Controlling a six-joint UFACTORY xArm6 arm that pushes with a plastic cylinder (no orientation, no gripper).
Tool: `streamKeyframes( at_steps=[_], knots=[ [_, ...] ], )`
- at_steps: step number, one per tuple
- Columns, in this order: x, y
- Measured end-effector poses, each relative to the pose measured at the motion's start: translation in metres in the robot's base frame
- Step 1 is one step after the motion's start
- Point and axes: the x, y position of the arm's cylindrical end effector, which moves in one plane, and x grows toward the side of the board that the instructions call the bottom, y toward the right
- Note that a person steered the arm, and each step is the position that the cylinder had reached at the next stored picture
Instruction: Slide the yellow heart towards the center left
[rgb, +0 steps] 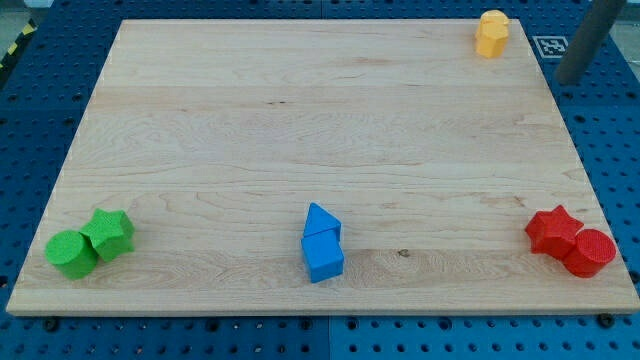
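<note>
Currently our tip (568, 80), a bare rod holding nothing, sits off the surface (300, 120) at the view's top right, just right of the yellow heart (491, 33), so we push leftward and downward.

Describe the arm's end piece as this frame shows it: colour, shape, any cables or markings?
Only a short stretch of the rod shows at the view's top right: a plain, straight, dark grey cylinder with a smooth matte look. No cables, labels or markings are visible on it. Its lower end sits off the wooden board, over the blue pegboard.
</note>
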Motion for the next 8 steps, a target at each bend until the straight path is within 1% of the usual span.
streamKeyframes(
  at_steps=[1,2,4,6,8],
  knots=[
    [-0.057,0.001],
    [-0.073,0.001],
    [-0.117,-0.032],
    [-0.117,-0.057],
    [-0.117,-0.064]
  ],
)
